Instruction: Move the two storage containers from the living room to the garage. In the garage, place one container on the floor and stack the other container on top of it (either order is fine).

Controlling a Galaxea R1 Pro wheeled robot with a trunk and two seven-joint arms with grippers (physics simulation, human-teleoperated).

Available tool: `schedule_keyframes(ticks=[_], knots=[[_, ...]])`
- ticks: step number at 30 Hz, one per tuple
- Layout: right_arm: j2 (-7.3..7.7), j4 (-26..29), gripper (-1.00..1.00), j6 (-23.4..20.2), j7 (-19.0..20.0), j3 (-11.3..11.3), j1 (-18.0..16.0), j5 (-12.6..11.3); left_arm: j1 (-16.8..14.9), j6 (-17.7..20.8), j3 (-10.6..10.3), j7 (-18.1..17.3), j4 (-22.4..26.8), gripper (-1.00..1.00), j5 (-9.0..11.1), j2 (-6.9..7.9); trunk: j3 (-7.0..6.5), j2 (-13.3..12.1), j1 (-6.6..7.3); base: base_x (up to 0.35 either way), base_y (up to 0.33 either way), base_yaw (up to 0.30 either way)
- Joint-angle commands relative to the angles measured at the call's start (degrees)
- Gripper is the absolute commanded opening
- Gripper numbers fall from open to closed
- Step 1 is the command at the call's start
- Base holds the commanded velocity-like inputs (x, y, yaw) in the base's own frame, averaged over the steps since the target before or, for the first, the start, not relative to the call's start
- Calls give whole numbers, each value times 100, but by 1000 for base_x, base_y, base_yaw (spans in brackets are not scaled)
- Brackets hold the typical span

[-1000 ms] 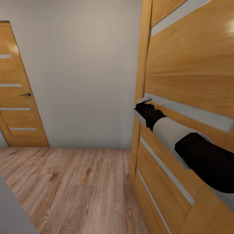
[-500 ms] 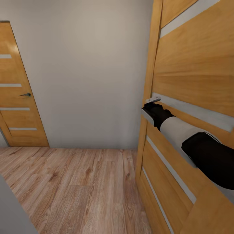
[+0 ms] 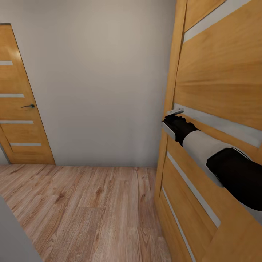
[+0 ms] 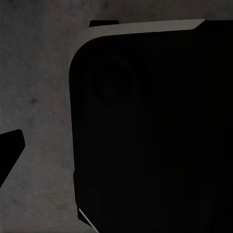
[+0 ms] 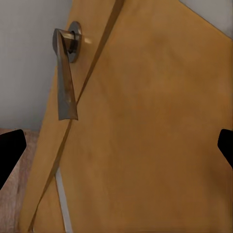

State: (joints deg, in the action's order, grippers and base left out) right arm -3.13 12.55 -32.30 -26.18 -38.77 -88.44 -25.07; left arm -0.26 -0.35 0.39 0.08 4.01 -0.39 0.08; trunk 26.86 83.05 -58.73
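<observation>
I am between rooms, working a door (image 3: pixel 218 91) rather than carrying anything. My right arm (image 3: pixel 214 156) reaches forward with the right gripper (image 3: pixel 174 120) pressed up against this door's face, close to its free edge. Neither storage container appears in front of me here, so I judge the fetching or hauling step is paused while I clear a way through.

In the right wrist view the two dark fingertips (image 5: pixel 9 153) sit far apart at either side of the picture, so this hand is spread wide and grasps nothing. The lever handle (image 5: pixel 65 80) lies off to one side, beside the door's edge and not between the fingers. My left gripper I cannot judge: its wrist camera looks onto a dark rounded housing (image 4: pixel 145 131) over mottled grey, too dim to read.

The door is warm honey-coloured wood with a flat, smooth grain, crossed by pale frosted strips (image 3: pixel 218 125). The handle is a slim brushed-metal bar on a round rosette. Away from the door, the wall (image 3: pixel 94 80) is plain matte grey, and the floor (image 3: pixel 83 207) is light wood plank with visible knots. A second door (image 3: pixel 18 109) of the same make stands beyond the wall.

Next, I judge, comes a steady push on the panel to swing it wider, keeping the arm clear of the handle.
</observation>
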Motion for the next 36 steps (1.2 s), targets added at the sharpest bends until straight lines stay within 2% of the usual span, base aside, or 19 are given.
schedule_keyframes(ticks=[1,13,21,36], knots=[[3,1,100,-66,-54,-60,-4,37,-1,-5,5,1,3,100,-4,0,6,3,0,0,0,0],[18,1,100,-66,-54,-60,-7,37,-1,0,5,1,3,100,-1,2,6,3,0,0,0,0],[164,1,100,-66,-54,-60,-7,37,-1,0,6,1,3,100,-1,0,6,3,0,0,0,0],[219,1,100,-66,-54,-52,-7,37,-1,0,6,1,3,100,-2,2,6,3,0,0,0,0]])
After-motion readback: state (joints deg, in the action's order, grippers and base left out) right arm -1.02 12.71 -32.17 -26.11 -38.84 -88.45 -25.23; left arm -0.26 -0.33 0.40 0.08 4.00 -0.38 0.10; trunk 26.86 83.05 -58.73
